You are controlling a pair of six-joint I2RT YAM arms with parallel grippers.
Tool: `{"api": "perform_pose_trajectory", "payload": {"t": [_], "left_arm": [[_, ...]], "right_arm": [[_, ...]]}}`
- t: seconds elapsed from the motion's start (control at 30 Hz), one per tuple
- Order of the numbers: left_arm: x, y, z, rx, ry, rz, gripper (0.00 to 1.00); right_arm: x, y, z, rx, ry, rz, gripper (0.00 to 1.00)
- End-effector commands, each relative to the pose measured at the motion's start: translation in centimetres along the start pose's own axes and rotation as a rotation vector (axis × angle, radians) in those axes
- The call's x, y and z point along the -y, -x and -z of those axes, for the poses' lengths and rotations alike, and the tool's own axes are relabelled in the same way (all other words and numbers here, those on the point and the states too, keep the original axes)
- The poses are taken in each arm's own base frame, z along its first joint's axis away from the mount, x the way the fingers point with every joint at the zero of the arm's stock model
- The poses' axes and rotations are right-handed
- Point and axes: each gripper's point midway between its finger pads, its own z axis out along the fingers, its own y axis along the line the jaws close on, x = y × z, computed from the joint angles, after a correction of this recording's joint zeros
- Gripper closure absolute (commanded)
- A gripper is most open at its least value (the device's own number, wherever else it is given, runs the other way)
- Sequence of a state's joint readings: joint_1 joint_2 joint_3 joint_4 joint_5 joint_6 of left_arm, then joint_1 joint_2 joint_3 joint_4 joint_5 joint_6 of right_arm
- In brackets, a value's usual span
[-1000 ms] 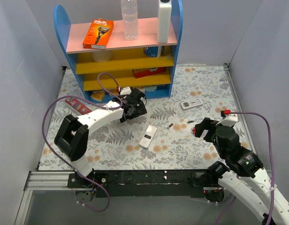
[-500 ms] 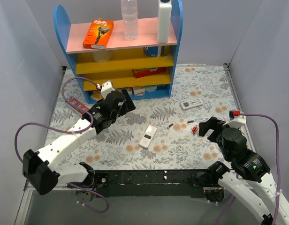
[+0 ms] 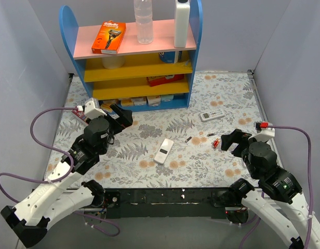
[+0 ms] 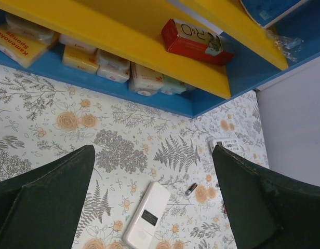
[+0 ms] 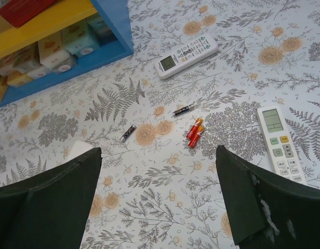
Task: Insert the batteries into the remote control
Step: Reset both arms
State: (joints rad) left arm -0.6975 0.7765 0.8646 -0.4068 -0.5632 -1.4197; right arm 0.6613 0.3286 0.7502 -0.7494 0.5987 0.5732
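Observation:
The remote control (image 3: 163,151) lies white back up, with a small dark label, near the mat's middle; it also shows in the left wrist view (image 4: 147,215). Only its corner (image 5: 79,149) shows in the right wrist view. Two thin dark batteries (image 3: 188,140) (image 3: 211,135) and a red pair (image 3: 215,142) lie to its right. The right wrist view shows the dark ones (image 5: 128,133) (image 5: 182,109) and the red pair (image 5: 195,132). My left gripper (image 3: 118,116) (image 4: 154,155) is open and empty, left of the remote. My right gripper (image 3: 232,141) (image 5: 159,155) is open and empty, just right of the red pair.
A longer white remote with grey buttons (image 3: 212,115) (image 5: 187,53) lies behind the batteries. Another white remote (image 5: 278,142) lies at the right. A blue and yellow shelf (image 3: 144,96) with boxes and bottles stands at the back. Grey walls close both sides.
My left arm has risen from the shelf's foot, its gripper moving left and away from the remote. My right gripper has shifted a little to the right.

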Motion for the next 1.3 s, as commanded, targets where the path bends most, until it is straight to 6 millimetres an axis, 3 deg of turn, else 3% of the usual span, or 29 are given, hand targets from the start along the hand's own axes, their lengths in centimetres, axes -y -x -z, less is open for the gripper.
{"api": "perform_pose_trajectory", "payload": {"t": [0.0,0.33,0.73,1.27], "left_arm": [[-0.5,1.1,0.3,0.054,0.006,0.004,0.02],[-1.8,2.5,1.7,0.122,0.021,0.034,0.02],[-3.0,6.4,3.8,0.284,0.037,0.108,0.02],[-3.4,7.4,4.1,0.334,0.052,0.11,0.02]], "right_arm": [[-1.6,3.3,0.9,0.096,0.076,-0.012,0.02],[-2.7,6.0,1.9,0.201,0.153,0.049,0.03],[-2.9,7.7,2.2,0.27,0.16,0.082,0.03],[-2.3,8.9,2.8,0.318,0.135,0.102,0.04]]}}
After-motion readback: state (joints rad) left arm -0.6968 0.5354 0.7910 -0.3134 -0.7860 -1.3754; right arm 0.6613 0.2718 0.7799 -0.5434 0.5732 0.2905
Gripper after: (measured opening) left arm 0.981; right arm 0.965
